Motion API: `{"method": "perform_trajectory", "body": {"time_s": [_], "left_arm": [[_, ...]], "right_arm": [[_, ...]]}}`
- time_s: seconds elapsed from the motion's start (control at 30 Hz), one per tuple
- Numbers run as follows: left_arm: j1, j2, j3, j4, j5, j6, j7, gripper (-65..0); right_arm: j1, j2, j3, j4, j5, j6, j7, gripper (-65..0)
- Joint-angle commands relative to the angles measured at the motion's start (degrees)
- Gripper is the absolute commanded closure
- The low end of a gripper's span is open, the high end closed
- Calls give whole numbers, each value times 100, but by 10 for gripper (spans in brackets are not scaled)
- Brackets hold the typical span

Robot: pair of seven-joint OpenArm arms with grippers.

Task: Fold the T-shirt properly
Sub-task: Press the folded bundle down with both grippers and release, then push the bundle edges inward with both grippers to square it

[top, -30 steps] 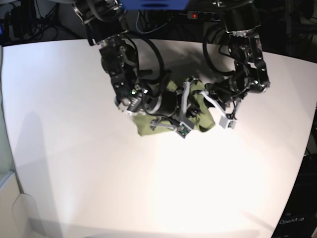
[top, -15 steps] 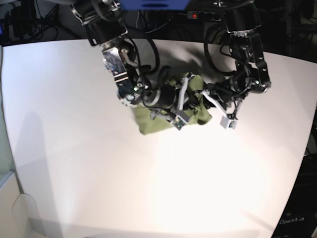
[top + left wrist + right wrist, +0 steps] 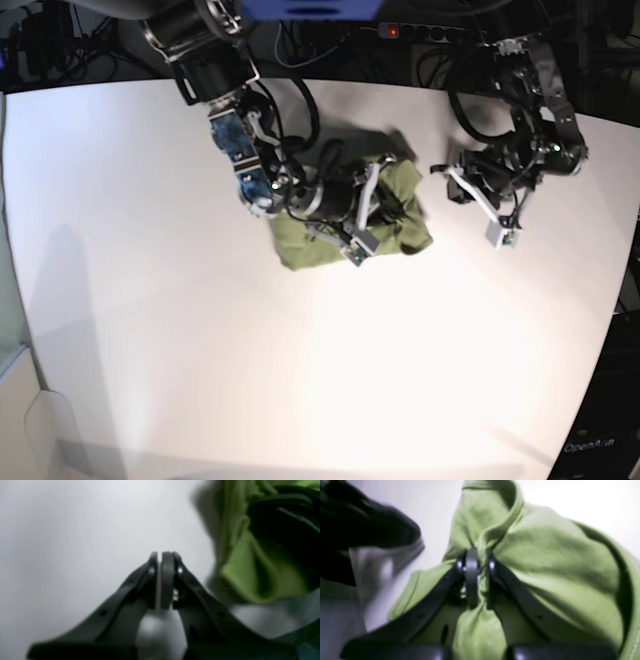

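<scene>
T-shirt [image 3: 400, 228]: olive-green, thin soft fabric, gathered into a compact crumpled bundle with a stitched hem running up through the folds. It lies on the white table [image 3: 150, 330], toward the far middle of the surface. The right tool [image 3: 477, 577] is pressed together on a bunched ridge of the fabric, pinching it at the seam. The left tool [image 3: 162, 580] has its jaws pressed together on nothing and stands above bare table, just beside the garment's edge. In the base view, wide bare surface lies on the near side and on the view's left; the dark far edge of the table runs close behind both arms.
</scene>
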Motion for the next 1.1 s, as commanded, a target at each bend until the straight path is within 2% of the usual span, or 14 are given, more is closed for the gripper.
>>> {"method": "perform_trajectory", "body": {"time_s": [0.0,0.13,0.27,0.33,0.43,0.53,0.67,0.8,1.07], "left_arm": [[-70,-27,14,213,-219,-28,-16,-28],[-176,0,14,309,-693,34,10,-28],[-369,44,32,283,-773,42,10,-28],[-343,70,41,283,-755,42,10,-28],[-325,26,23,230,-755,42,10,-28],[-281,9,23,81,-755,7,-16,-28],[-211,-44,14,-25,-773,-2,-25,-28],[-105,-53,14,37,-790,-2,19,-28],[308,-79,348,46,-799,-19,19,-28]], "right_arm": [[67,-53,-19,32,-38,44,-46,-12],[58,-53,-19,32,-38,44,-46,-15],[58,-35,-19,199,-38,44,-90,-16],[6,79,-19,515,-38,44,-108,-23],[-100,176,-10,999,-38,18,-117,-103],[-179,273,-10,1465,-30,18,-117,-210],[-452,378,-10,2124,-38,18,-117,-281],[-636,466,-10,2625,-38,26,-117,-276],[-601,1327,263,3346,-12,18,-248,-271]]}}
